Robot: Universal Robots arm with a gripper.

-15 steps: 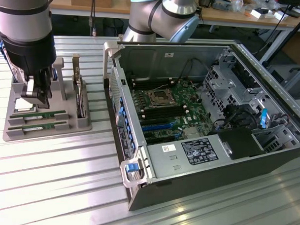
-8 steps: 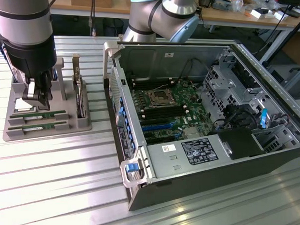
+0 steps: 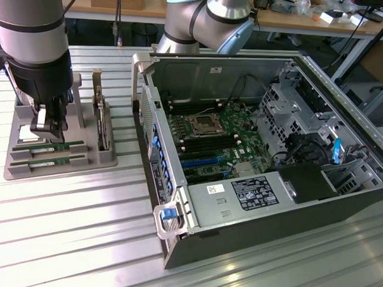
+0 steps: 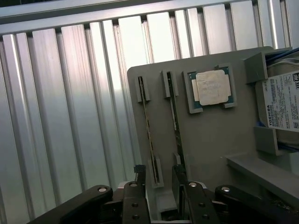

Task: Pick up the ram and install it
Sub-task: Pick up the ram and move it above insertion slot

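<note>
A grey tray (image 3: 106,158) lies under the gripper (image 3: 48,133) on a ribbed metal table (image 3: 62,240). In the tray, a square silver chip (image 4: 212,87) sits just beyond the gripper, and a hard drive (image 4: 282,100) lies flat beside it. Well apart from the gripper is an open computer case (image 3: 181,74) with its green board (image 3: 217,135) and silver power box (image 3: 240,199).

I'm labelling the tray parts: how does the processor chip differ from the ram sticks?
The ram sticks are long, narrow green boards standing on edge in slots; the processor chip is square, silver-topped and lies flat in a recess. Both sit in the grey tray.
</note>
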